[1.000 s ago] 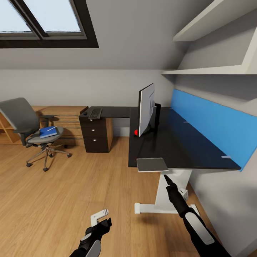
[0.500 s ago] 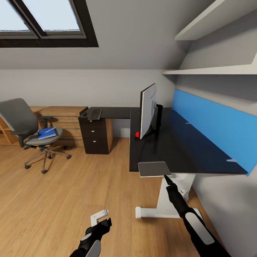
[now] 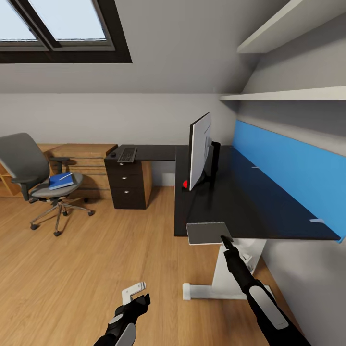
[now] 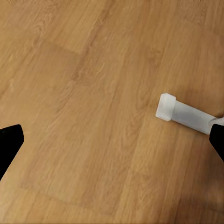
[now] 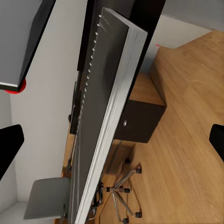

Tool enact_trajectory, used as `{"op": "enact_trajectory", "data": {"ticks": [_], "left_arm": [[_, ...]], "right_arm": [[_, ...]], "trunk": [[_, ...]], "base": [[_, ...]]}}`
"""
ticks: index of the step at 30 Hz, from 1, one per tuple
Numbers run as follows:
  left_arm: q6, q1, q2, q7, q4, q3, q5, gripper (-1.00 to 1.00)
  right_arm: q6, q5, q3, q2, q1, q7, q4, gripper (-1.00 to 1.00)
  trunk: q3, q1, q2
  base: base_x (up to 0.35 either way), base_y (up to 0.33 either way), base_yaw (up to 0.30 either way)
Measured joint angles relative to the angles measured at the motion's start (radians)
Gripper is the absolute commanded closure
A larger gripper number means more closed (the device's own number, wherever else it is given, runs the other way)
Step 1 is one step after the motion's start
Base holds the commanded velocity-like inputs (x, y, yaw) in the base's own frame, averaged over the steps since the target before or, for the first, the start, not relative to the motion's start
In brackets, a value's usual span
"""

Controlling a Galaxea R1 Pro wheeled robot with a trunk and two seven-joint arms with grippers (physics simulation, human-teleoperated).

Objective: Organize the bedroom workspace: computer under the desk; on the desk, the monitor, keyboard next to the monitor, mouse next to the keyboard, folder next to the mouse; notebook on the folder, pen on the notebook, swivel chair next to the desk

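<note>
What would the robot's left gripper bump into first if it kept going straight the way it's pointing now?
Most likely the wooden floor. The left gripper points down at bare boards in its wrist view. The desk's white foot lies off to one side of that line, though depth is hard to judge.

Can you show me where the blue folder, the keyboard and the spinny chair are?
folder (image 3: 61,181), head view, middle of its blue cover, lying on the chair seat.
keyboard (image 3: 127,154), head view, middle of its keys, on the desk's far end.
swivel chair (image 3: 20,156), head view, its grey backrest.
</note>
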Motion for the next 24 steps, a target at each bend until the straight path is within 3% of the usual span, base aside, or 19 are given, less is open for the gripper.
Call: {"op": "enact_trajectory", "data": {"ticks": [11, 24], "left_arm": [[0.0, 0.0, 0.001, 0.0, 0.0, 0.0, 0.0, -1.0], [0.0, 0.0, 0.0, 0.0, 0.0, 0.0, 0.0, -1.0]], "right_arm": [[-0.001, 0.0, 0.0, 0.0, 0.0, 0.0, 0.0, -1.0], [-0.001, 0.003, 0.0, -0.001, 0.0, 0.0, 0.0, -1.0]], "trunk": [[0.0, 0.0, 0.0], [0.0, 0.0, 0.0]], "base": [[0.105, 0.0, 0.0], [0.016, 0.0, 0.0]]}}
